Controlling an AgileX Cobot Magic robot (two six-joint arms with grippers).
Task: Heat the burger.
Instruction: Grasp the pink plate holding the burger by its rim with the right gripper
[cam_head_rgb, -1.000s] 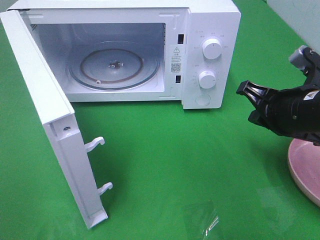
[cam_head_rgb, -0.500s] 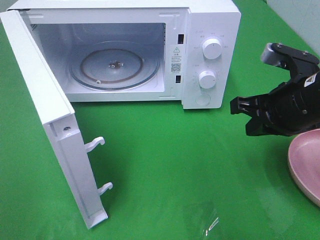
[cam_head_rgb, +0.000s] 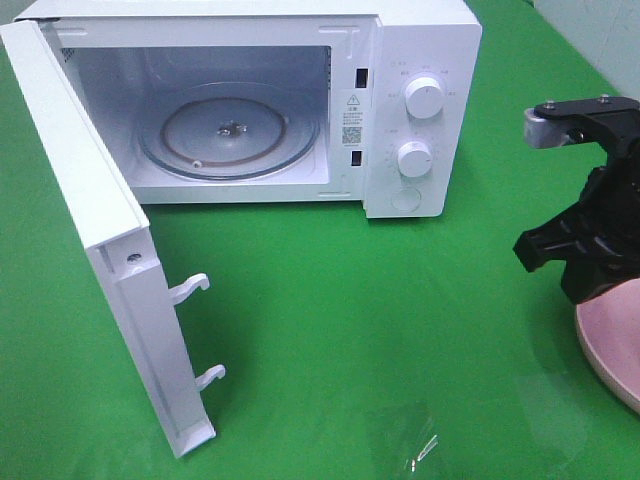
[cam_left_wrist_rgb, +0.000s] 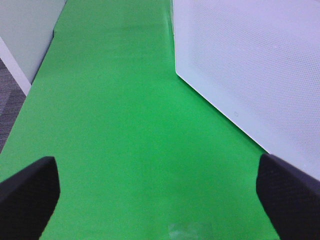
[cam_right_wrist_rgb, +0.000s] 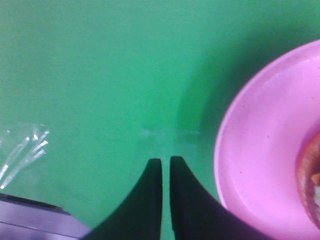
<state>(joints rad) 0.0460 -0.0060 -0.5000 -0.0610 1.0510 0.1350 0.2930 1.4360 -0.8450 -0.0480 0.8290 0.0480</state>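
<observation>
Right tool (cam_right_wrist_rgb: 165, 160) nearly shut, empty, beside plate (cam_right_wrist_rgb: 260, 150); open it wide before dropping over burger (cam_right_wrist_rgb: 312, 185). Left tool (cam_left_wrist_rgb: 157, 172) wide open, empty.

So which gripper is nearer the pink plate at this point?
Right. The right gripper hangs just beside the pink plate at its rim, over the green cloth. The left gripper is far off, beside the open microwave door.
</observation>
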